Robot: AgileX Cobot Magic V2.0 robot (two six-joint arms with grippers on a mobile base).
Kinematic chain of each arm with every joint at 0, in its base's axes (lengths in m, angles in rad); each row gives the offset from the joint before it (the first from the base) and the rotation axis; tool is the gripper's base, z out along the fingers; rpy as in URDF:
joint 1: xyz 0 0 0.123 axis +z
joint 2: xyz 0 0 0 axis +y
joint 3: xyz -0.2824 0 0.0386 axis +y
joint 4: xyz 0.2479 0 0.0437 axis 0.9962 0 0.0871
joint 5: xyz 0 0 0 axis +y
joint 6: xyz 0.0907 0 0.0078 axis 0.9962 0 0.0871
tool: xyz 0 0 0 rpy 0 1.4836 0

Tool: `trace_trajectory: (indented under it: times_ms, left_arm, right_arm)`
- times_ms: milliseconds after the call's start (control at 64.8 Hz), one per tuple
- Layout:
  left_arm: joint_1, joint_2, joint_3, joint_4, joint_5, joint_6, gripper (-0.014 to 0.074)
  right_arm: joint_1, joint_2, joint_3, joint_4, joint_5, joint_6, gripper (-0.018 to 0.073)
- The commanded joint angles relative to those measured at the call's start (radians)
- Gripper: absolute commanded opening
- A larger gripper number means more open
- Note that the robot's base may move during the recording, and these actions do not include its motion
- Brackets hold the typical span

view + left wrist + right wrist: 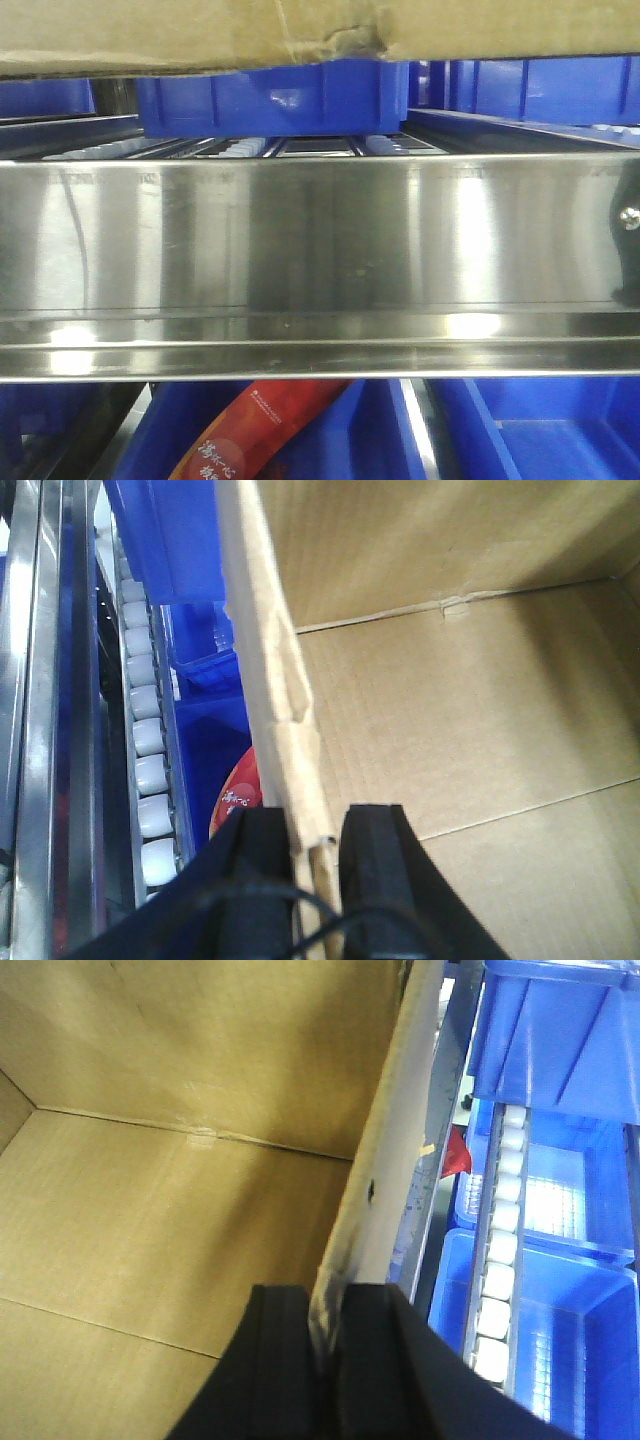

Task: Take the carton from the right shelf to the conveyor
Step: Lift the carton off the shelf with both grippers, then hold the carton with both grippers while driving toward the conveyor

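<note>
The carton (180, 35) fills the top of the front view. Its torn bottom edge hangs just above the shelf's steel front rail (320, 240). In the left wrist view I look down into the open carton (460, 720). My left gripper (318, 825) is shut on the carton's left wall, one black finger (262, 865) outside it and one inside. In the right wrist view my right gripper (325, 1310) is shut on the right wall of the carton (180, 1200). The conveyor is out of view.
Blue bins (270, 95) stand on the shelf behind the carton, and more blue bins (570, 1350) lie to its right. White roller tracks (145, 740) run along the left side. A red packet (260, 430) lies in a bin below the rail.
</note>
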Motion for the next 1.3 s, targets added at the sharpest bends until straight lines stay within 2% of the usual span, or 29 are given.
trace_trajectory:
  times_ms: [0, 1282]
  left_arm:
    - [-0.006, -0.019, -0.005, -0.008, -0.022, 0.003, -0.0006]
    - [-0.006, -0.019, -0.005, -0.008, -0.022, 0.003, -0.0006]
  right_arm:
    - [-0.005, -0.011, -0.002, -0.046, -0.056, -0.015, -0.0068]
    - [-0.005, -0.011, -0.002, -0.046, -0.056, -0.015, -0.0068]
